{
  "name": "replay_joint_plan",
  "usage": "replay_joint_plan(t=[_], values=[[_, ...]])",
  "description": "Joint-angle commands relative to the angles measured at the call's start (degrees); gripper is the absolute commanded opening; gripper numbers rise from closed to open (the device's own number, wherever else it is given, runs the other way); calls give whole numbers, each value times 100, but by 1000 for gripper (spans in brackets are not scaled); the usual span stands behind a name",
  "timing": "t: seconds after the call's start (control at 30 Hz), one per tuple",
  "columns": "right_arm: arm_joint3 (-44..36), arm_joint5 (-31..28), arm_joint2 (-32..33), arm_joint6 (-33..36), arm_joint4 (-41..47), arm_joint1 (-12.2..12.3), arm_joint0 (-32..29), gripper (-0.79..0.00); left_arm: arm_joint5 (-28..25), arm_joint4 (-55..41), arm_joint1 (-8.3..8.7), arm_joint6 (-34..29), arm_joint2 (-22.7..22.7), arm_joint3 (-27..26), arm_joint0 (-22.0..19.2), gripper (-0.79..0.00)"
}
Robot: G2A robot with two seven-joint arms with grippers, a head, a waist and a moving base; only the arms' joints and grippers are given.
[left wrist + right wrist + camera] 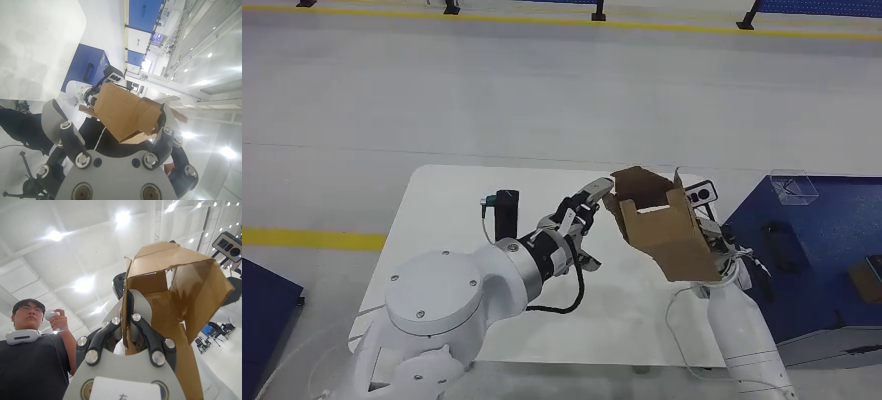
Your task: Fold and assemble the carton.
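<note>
A brown carton (662, 225), partly opened with loose flaps, is held up in the air over the right part of the white table (452, 250). My right gripper (126, 302) is shut on one carton wall (170, 306) from below, one finger inside and one outside. In the top view the right arm (737, 320) rises under the carton. My left gripper (597, 225) stands open at the carton's left side. In the left wrist view the carton (124, 113) lies between the spread fingers, and one fingertip (167, 115) touches its corner flap.
A blue case (812, 250) stands just right of the table, with a clear plastic box (792, 187) on its far corner. The case (85, 64) also appears behind the carton in the left wrist view. Bare tabletop lies left of and below the grippers.
</note>
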Motion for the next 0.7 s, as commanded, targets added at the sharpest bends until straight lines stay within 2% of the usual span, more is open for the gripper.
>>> replay_joint_plan(t=[0.0,0.17,0.37,0.5,0.67], values=[[51,-27,19,0,85,-9,24,-785,-51,32,21,-37,-174,-143,148,0],[136,9,0,-56,198,-36,47,-785,2,78,77,-227,-340,-229,471,0],[149,-91,-52,-79,81,-63,72,-785,-76,496,125,-879,-283,-599,541,0],[147,-134,-93,-45,-35,-77,81,-785,2,811,143,-1154,-54,-599,485,0],[144,-183,-112,0,-160,-85,93,-785,2,870,191,-988,403,-599,551,0]])
